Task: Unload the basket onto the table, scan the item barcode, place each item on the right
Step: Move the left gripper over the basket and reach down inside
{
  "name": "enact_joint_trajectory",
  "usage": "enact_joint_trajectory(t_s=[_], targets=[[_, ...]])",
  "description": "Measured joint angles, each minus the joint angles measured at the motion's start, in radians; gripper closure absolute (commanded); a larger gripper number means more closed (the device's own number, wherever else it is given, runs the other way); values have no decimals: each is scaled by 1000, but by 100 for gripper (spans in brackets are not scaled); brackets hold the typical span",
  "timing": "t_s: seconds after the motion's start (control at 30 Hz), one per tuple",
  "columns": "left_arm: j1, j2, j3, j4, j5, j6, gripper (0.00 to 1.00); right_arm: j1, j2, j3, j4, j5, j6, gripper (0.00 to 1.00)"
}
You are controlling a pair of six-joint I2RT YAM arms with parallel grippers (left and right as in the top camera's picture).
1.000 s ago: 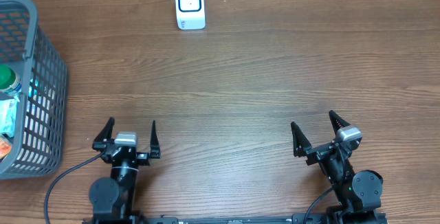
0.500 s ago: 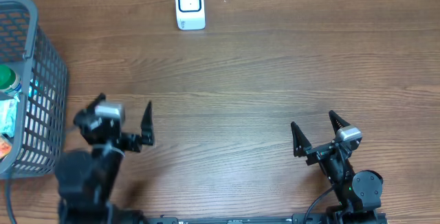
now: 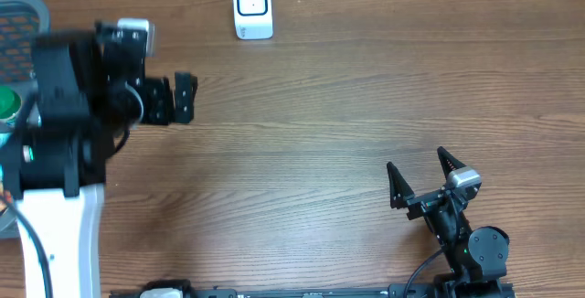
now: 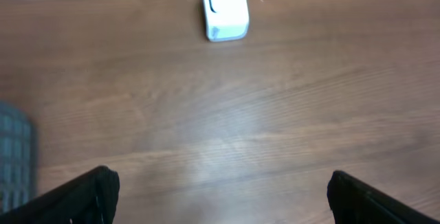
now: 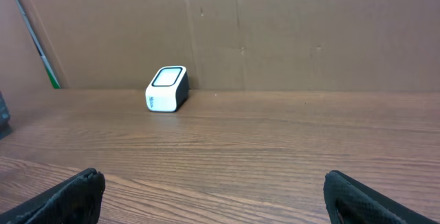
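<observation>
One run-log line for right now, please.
left gripper: open, empty, beside basket | right gripper: open, empty | barcode scanner: upright, untouched

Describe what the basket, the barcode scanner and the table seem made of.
Basket: likely moulded grey plastic, matte; open square grid walls.
Barcode scanner: white plastic shell, smooth, slightly glossy, with a dark-rimmed window, probably glass or clear plastic.
Table: wood or wood-look laminate; brown grain lines, soft sheen.

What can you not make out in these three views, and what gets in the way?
- Overhead: the grey plastic mesh basket is mostly covered by the left arm and cut by the frame edge; its contents are hidden except a green cap and bits of blue and orange.
- Left wrist: the basket is a blurred sliver at the edge.
- All views: markings on the white box-shaped scanner are too small.
</observation>
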Motion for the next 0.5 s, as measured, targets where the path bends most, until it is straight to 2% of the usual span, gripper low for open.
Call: enact_joint_trajectory(t_s=[0.1,0.33,0.43,0.5], targets=[[0,84,85,-47,28,0,0,0,0,0,1,0,0,0],[13,155,92,-27,2,-24,1,0,0,0,1,0,0,0],[95,159,98,-10,-62,-115,1,0,0,0,0,0,0,0],[200,159,108,-4,-89,-183,0,0,0,0,0,0,0,0]])
